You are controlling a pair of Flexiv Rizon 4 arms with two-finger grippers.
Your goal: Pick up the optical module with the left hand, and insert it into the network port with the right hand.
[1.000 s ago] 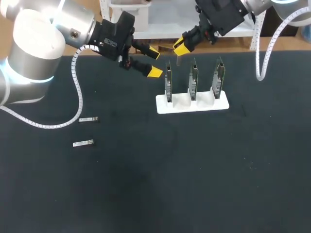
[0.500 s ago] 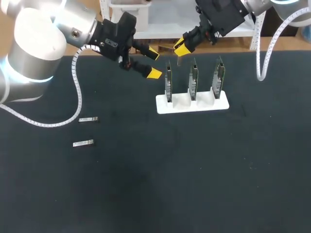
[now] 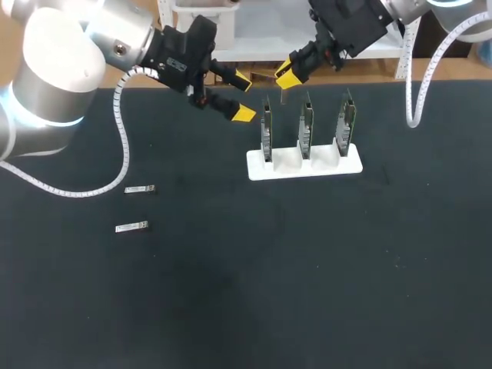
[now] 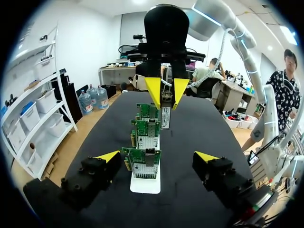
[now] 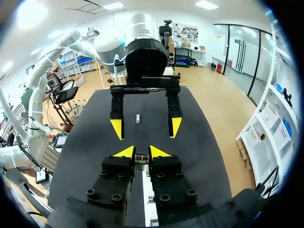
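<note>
Optical module [image 5: 139, 157] half-hidden in right jaws

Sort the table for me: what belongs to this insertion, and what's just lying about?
In play: optical module in the right gripper; three network cards in the white stand; open left gripper.
Idle: two spare modules on the table.

Looking down now on a matte black table [image 3: 323, 292], filling almost the whole head view. Evenly lit, softly. From both wrists, seen stretching away long and dark.
</note>
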